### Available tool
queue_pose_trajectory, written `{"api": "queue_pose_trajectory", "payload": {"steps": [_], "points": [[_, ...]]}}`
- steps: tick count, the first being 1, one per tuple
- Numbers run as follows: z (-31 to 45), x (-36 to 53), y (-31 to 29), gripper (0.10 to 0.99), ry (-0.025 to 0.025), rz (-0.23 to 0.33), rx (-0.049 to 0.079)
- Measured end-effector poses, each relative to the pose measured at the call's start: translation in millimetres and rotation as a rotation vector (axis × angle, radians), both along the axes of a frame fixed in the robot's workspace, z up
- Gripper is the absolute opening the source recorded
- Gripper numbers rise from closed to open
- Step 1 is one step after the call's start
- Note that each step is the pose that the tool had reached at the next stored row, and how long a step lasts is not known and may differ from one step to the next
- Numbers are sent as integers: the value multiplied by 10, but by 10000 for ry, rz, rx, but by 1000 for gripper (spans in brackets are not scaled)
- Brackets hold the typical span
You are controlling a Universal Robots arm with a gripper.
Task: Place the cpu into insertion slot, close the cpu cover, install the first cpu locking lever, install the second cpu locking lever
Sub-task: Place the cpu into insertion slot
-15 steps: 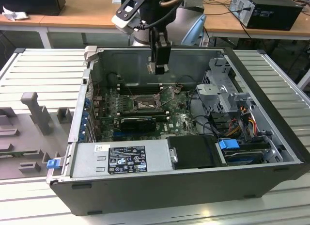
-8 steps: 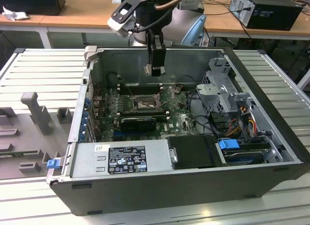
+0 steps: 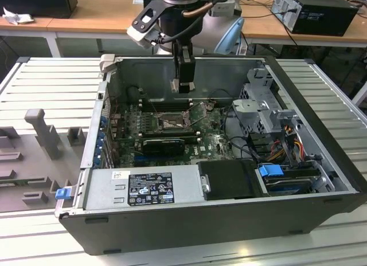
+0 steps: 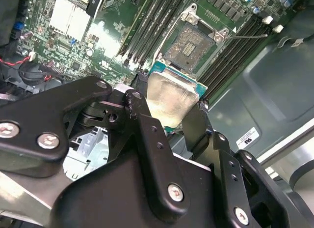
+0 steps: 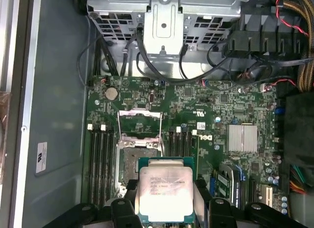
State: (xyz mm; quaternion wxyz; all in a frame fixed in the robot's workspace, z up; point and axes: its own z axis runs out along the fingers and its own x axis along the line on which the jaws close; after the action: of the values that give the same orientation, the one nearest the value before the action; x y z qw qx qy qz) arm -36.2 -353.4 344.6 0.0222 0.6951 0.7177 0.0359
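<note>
1. Silvery-topped cpu (image 5: 166, 188): you see the fingers (image 4: 195, 127) of the gripper (image 3: 183, 85) closed on its opposite edges.
2. Exterior view, upper centre: your gripper holds the cpu in the air above the insertion slot (image 3: 170, 122), which lies bare at the frame's centre.
3. The cpu cover (image 5: 140, 112): stands open at the slot's edge.

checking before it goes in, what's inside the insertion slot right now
The insertion slot is uncovered and holds no chip: its bare contact field shows. The cpu, gripped in the pincer, hangs apart from it and hides part of it in the first wrist view.
</note>
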Motion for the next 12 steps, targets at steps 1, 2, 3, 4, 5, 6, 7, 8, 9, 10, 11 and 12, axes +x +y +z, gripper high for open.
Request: {"api": "queue_pose_trajectory", "payload": {"steps": [1,2,3,4,5,6,7,8,9,10,11,12], "points": [[-27,0,0,525,0,-1,1],[-47,-1,1,525,0,-1,1],[-67,0,2,525,0,0,1],[-97,0,2,525,2,0,1],[-116,0,2,525,3,-1,1],[-145,0,2,525,4,0,-3],[-173,0,2,525,3,-1,-3],[-196,0,2,525,2,-1,-4],[-207,0,2,525,2,0,-3],[-216,0,2,525,3,0,-3],[-236,0,2,525,2,-1,-3],[-253,-1,2,525,3,-1,-4]]}}
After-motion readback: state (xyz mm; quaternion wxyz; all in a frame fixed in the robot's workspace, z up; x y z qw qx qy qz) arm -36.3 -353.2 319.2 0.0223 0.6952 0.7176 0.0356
